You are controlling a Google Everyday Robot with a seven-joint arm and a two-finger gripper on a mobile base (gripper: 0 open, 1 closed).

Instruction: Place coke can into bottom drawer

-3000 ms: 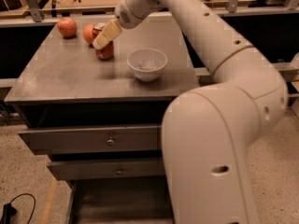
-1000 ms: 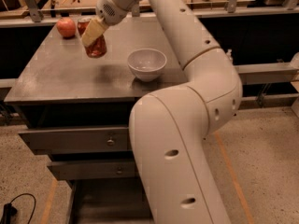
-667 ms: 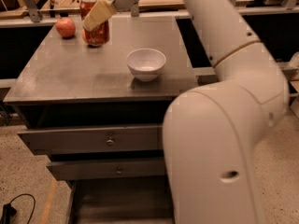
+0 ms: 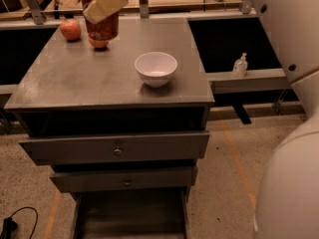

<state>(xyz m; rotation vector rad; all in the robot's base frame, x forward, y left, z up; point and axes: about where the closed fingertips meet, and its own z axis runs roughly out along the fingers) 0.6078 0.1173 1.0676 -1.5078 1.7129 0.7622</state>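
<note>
Tool (image 4: 103, 6) at upper left of frame pinches the coke can (image 4: 102, 28), held above the counter (image 4: 75, 78). Orange-red fruit (image 4: 71, 30) left of can, second fruit (image 4: 98, 44) just under it. White bowl (image 4: 156, 67) at counter centre. Bottom drawer (image 4: 129, 218) open, lower centre of frame.

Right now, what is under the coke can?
The gripper, at the top left, holds the coke can lifted over the cabinet top. Just beneath it an orange-red fruit shows on that top, and the can covers the fruit's upper part.
</note>
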